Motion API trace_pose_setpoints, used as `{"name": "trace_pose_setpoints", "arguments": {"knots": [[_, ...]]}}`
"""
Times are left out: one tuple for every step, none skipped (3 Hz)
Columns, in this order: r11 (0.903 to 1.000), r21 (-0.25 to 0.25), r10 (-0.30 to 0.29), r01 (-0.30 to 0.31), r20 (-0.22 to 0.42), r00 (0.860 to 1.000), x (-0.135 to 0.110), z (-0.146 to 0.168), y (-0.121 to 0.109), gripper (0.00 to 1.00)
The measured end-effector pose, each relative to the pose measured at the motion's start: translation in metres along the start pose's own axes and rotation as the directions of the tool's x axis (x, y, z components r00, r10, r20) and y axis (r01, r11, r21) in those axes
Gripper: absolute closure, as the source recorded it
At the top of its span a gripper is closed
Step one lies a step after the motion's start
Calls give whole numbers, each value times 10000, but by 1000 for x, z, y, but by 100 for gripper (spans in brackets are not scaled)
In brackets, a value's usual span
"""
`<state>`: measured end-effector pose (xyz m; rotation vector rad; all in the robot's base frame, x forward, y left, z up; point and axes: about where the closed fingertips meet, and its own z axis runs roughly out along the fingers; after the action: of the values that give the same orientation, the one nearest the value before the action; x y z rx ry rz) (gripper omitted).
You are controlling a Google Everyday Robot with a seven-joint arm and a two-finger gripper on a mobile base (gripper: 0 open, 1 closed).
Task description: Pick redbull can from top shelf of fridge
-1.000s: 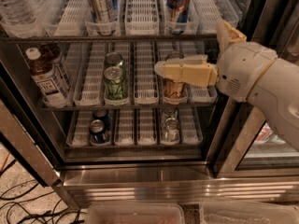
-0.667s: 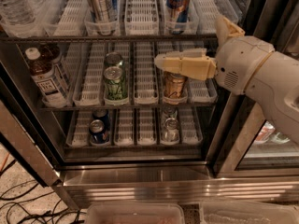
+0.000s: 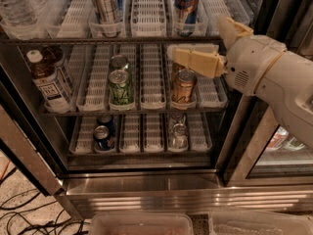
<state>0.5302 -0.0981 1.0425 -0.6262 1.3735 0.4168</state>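
Note:
The redbull can point(image 3: 187, 3), dark blue with a red-yellow logo, stands upright in a lane of the top shelf point(image 3: 146, 33) of the fridge point(image 3: 146, 180); its top is cut off by the frame edge. My gripper point(image 3: 194, 61), cream-coloured, reaches in from the right and points left. It hangs in front of the middle shelf, just below and slightly right of the redbull can, and is not touching it. It partly hides a copper can point(image 3: 184, 86).
A tall silver can point(image 3: 105, 4) stands two lanes left of the redbull can. A water bottle point(image 3: 17, 6) is at the top left. The middle shelf holds a green can point(image 3: 120, 86) and a bottle point(image 3: 49, 82). The lower shelf holds more cans. Cables lie on the floor at the left.
My gripper has risen from the level of the copper can towards the top shelf's front edge and shifted slightly right. The cans have not moved.

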Motion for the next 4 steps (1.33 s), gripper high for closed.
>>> {"name": "trace_pose_setpoints", "arguments": {"knots": [[10000, 0, 0, 0, 0, 10000, 0, 0, 0, 41], [10000, -1, -1, 1, 0, 10000, 0, 0, 0, 66], [10000, -1, -1, 1, 0, 10000, 0, 0, 0, 70], [10000, -1, -1, 1, 0, 10000, 0, 0, 0, 51]]}}
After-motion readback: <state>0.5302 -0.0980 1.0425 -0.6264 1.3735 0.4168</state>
